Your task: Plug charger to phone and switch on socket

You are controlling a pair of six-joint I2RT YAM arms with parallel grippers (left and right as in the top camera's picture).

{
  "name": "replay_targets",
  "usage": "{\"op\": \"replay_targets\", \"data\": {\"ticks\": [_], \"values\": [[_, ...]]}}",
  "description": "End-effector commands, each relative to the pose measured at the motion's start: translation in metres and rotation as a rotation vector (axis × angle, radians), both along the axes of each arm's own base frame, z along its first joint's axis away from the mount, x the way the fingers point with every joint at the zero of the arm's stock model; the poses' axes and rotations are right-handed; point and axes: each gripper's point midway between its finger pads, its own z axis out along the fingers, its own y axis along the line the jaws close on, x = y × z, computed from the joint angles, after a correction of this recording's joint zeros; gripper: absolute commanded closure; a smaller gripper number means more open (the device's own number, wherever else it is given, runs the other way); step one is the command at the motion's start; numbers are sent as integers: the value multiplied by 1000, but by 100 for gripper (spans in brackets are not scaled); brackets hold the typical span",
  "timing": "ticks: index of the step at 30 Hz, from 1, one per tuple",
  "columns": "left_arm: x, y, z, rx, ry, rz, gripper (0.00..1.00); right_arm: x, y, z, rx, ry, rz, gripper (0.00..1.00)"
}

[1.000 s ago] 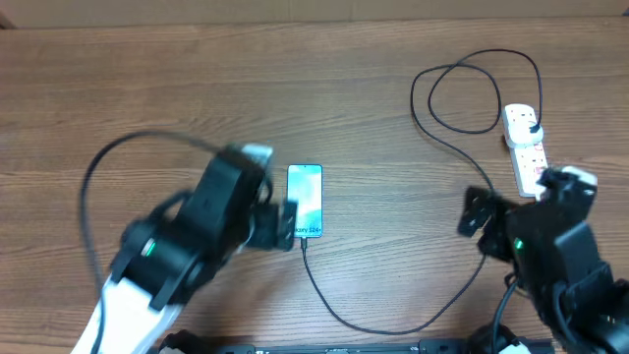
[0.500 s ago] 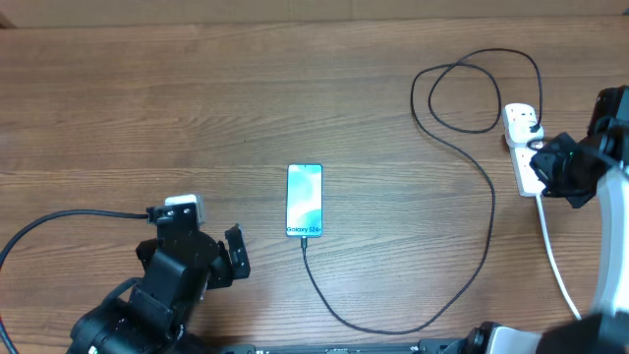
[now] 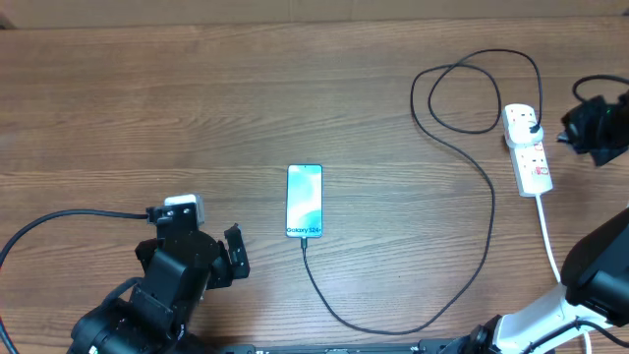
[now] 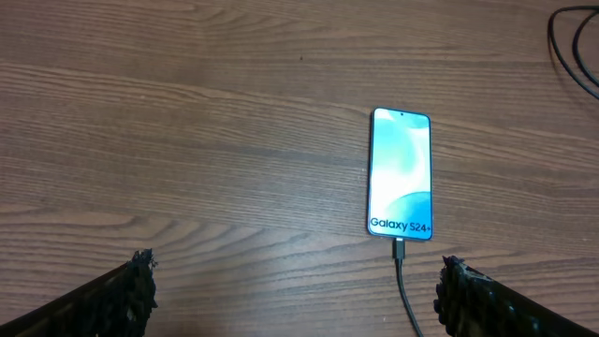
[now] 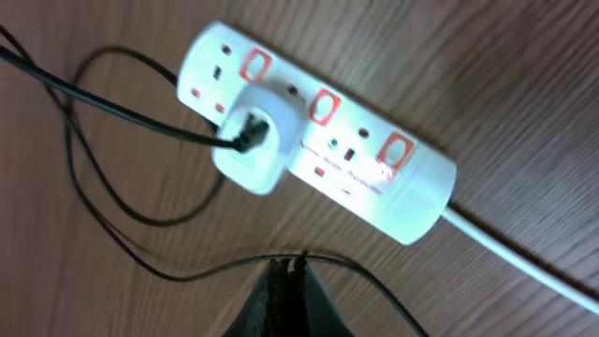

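Observation:
The phone [image 3: 305, 201] lies face up mid-table, its light-blue screen lit [image 4: 402, 173]. The charger's connector [image 4: 400, 251] sits in the phone's near end. Its black cable [image 3: 488, 211] loops right and back to a white adapter [image 5: 248, 140] plugged into the socket [image 3: 528, 147]. The socket is a white strip with red switches [image 5: 325, 105]. My left gripper [image 3: 194, 241] is open at the front left, short of the phone, with nothing between its fingers [image 4: 122, 295]. My right gripper [image 3: 572, 131] hangs just right of the socket, shut [image 5: 288, 267]. The cable passes behind its tips.
The socket's thick white cord [image 3: 550, 246] runs toward the front right edge. A black arm cable [image 3: 59, 221] loops through the air at front left. The charger's spare loop [image 3: 462, 98] lies left of the socket.
The right arm swung from the front right to beside the socket and its jaws closed. The left arm pulled back from the phone to the front left, then stayed still.

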Motion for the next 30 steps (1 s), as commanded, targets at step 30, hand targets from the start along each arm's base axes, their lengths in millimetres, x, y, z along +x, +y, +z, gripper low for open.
{"op": "replay_targets", "data": {"ticks": [30], "values": [[-54, 92, 55, -149, -384, 429, 0, 23, -27, -90, -26, 131, 51, 96]]}}
